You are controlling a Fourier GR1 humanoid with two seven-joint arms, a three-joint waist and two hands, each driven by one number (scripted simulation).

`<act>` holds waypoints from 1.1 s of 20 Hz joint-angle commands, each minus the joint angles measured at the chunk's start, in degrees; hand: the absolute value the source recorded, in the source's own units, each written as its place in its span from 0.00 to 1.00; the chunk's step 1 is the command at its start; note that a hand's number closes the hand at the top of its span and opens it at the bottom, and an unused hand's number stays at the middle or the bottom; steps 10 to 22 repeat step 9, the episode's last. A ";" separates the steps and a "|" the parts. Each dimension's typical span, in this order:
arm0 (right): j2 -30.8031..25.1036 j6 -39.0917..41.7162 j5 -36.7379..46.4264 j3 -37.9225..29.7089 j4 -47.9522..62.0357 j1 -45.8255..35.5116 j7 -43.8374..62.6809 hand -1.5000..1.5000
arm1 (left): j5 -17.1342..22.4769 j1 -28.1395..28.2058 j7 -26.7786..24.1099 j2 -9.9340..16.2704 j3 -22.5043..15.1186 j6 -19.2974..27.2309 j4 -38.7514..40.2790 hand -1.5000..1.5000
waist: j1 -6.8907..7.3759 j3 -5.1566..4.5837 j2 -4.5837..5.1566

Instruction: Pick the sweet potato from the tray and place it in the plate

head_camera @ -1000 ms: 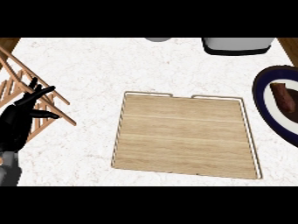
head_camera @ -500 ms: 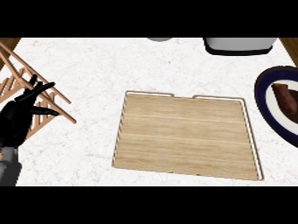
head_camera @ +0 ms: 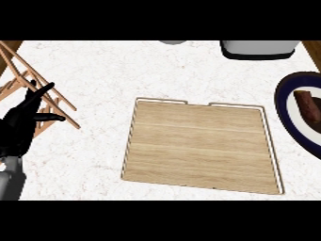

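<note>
The sweet potato (head_camera: 307, 106) is lying in the plate (head_camera: 285, 109), a dark reddish-brown lump set lengthwise on the plate's dark centre, with the navy rim curving round it. The plate sits at the right edge of the white marbled counter (head_camera: 121, 75) and is partly cut off there, so only its left portion shows. Just to its left, near but not touching as far as I can make out, lies the wooden tray (head_camera: 201, 146), a flat light-wood board with a thin raised lip and nothing on its surface. Over at the far left the robot's left hand (head_camera: 18, 126) is up above the counter's edge, its black fingers spread and fairly straight, thumb out to the side, with nothing in its hold. It sits in front of a wooden rack (head_camera: 24, 80) of slanted slats, which runs off the left side of the view; whether the fingers actually touch the slats is hard to say from this angle. The grey forearm shows below the hand at the lower left corner. At the top edge there is a grey container (head_camera: 259, 49), only its lower part visible, well apart from the tray. The right hand does not show anywhere.
</note>
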 commanded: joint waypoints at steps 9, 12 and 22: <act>0.06 1.72 -0.33 -0.12 -0.52 5.96 1.28 0.00 | 0.38 -2.98 1.32 -1.88 -0.69 -3.77 7.26 0.50 | -0.37 -0.70 1.04; 0.06 1.72 -0.33 -0.12 -0.52 5.96 1.28 0.00 | 0.38 -2.98 1.32 -1.88 -0.69 -3.77 7.26 0.50 | -0.37 -0.70 1.04; 0.06 1.72 -0.33 -0.12 -0.52 5.96 1.28 0.00 | 0.38 -2.98 1.32 -1.88 -0.69 -3.77 7.26 0.50 | -0.37 -0.70 1.04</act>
